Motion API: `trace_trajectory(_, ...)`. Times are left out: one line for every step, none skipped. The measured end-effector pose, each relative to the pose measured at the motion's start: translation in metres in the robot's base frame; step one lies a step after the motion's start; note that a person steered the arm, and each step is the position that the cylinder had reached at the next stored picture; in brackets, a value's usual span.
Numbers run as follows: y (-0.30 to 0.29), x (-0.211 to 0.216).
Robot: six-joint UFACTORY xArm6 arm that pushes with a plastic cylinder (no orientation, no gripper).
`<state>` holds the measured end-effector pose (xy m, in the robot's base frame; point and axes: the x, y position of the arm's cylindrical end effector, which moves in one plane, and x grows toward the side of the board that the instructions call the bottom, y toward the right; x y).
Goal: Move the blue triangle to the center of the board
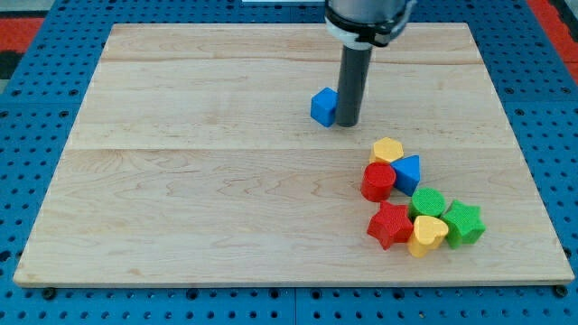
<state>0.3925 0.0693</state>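
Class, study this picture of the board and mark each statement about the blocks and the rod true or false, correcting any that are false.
1. My tip stands right beside the blue cube, on its right in the view. True.
2. The blue triangle lies alone at the view's top left. False: it sits in the cluster at the view's lower right, next to the red cylinder.
3. The yellow heart is at the bottom of the cluster. True.
4. The red star is touching my tip. False: it lies well apart, in the cluster.
5. The green star is the cluster's rightmost block. True.
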Motion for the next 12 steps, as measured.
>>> trace_trajectory(0.062,0.008)
trace_trajectory(0.119,0.075)
trace_trajectory(0.129,0.079)
trace_trajectory(0.135,0.124)
trace_trajectory(0.131,0.125)
trace_trajectory(0.115,0.113)
trace_trajectory(0.079,0.103)
trace_trajectory(0.038,0.100)
trace_trajectory(0.000,0.090)
trace_trajectory(-0.009,0.094)
trace_trajectory(-0.039,0.094)
trace_trajectory(-0.060,0.094)
